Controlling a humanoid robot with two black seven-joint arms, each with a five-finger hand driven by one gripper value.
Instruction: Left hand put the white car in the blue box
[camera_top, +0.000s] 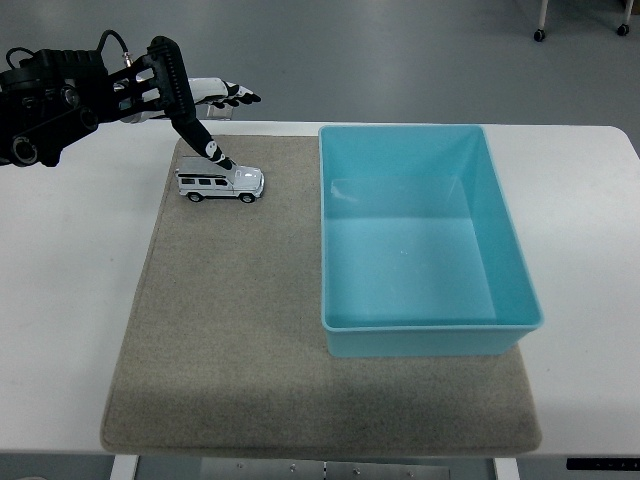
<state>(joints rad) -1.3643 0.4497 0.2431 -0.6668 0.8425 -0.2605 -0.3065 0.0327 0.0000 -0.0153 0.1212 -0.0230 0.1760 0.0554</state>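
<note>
Over the worktop's far-left corner my left hand (205, 105) reaches in from the left edge, its arm cut off there so I see only the black forearm and wrist. My fingers (238, 96) are spread and hold nothing; most of them point right along the far edge, bunched together and hard to count, while one dark fingertip (214, 153) slants down toward the car. Whether that tip touches the roof I cannot tell. One white car (220, 181) stands on its wheels near the far-left corner of the single grey mat (230, 330), nose toward the box, the front of its roof partly hidden by my finger. One blue box (520, 290) sits on the mat's right half, well apart from the car, with nothing inside. One white table (60, 300) carries it all. My right hand is out of sight.
</note>
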